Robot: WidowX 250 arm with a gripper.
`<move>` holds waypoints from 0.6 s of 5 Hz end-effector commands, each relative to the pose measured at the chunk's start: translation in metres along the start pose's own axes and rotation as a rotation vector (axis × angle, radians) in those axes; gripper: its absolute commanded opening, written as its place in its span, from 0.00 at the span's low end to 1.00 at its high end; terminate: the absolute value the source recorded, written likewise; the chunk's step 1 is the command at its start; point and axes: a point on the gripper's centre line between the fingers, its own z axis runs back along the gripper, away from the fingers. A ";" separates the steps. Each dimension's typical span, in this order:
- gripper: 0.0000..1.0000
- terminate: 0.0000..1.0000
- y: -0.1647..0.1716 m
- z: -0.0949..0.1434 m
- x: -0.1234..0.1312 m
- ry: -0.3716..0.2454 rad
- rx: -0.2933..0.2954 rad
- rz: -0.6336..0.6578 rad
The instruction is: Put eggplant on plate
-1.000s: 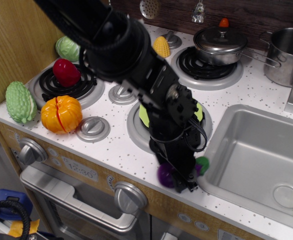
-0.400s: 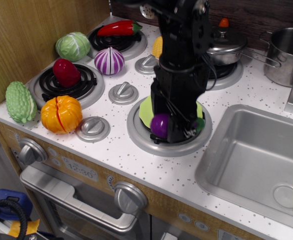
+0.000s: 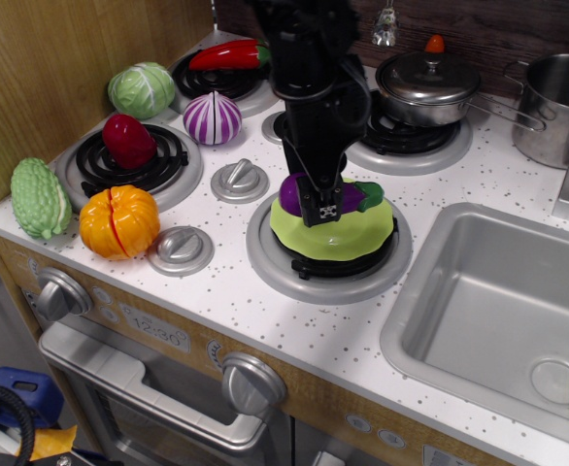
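eggplant [image 3: 304,194] sits at the centre of the frame, held just above the plate [image 3: 348,238], its purple body to the left and its green cap poking out to the right of the gripper [image 3: 321,206]. gripper fingers come straight down over the eggplant's middle and appear closed on it, one dark finger covering its front. plate rests on the front right burner [image 3: 265,254], a grey ring just left of the sink [image 3: 479,291]. arm [image 3: 309,58] rises from the gripper to the top centre of the frame. onion [image 3: 212,118], striped purple and white, stands in the upper left between two burners, with a red pepper [image 3: 228,55] behind it on the back burner and a cabbage [image 3: 141,89] further left. a dark red vegetable [image 3: 129,141] sits on the left burner; an orange pumpkin [image 3: 119,221] and a bumpy green gourd [image 3: 40,199] lie near the left edge of the counter. a lidded pot [image 3: 428,83] sits on the burner in the upper right, and a steel pot [image 3: 552,97] stands at the far right edge.
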 end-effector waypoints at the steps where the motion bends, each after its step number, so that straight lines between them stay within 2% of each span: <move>1: 1.00 0.00 0.020 -0.009 -0.003 -0.116 0.038 -0.049; 2: 1.00 0.00 0.017 -0.012 -0.004 -0.143 0.028 -0.046; 3: 1.00 0.00 0.017 -0.012 -0.004 -0.143 0.028 -0.046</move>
